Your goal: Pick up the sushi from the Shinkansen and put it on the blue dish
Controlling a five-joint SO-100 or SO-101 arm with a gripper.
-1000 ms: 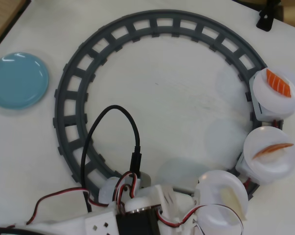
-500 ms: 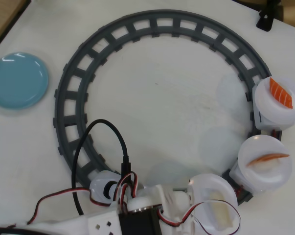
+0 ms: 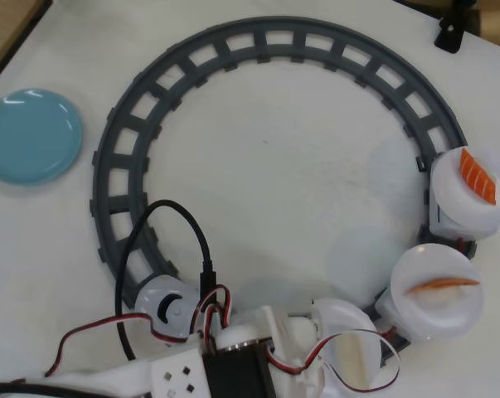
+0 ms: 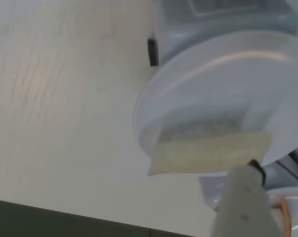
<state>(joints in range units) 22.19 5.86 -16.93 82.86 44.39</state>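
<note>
In the overhead view two salmon sushi ride on white plates of the Shinkansen's cars at the right of the grey track (image 3: 125,157). One sushi (image 3: 477,175) lies flat on the upper plate (image 3: 449,199). The other sushi (image 3: 442,284) lies on its side on the lower plate (image 3: 436,319). The blue dish (image 3: 32,135) sits empty at the far left. My gripper (image 3: 349,340) is low at the bottom, over a third plate. In the wrist view one white finger (image 4: 245,202) shows next to a cream-yellow block (image 4: 208,155) on that plate (image 4: 228,84). The train's nose is at the track's lower left.
The white arm body (image 3: 233,356) with black and red cables (image 3: 162,240) covers the track's bottom part. A white car body (image 4: 223,19) stands behind the plate in the wrist view. A wooden edge (image 3: 5,25) and a black clamp (image 3: 449,35) lie at the top corners.
</note>
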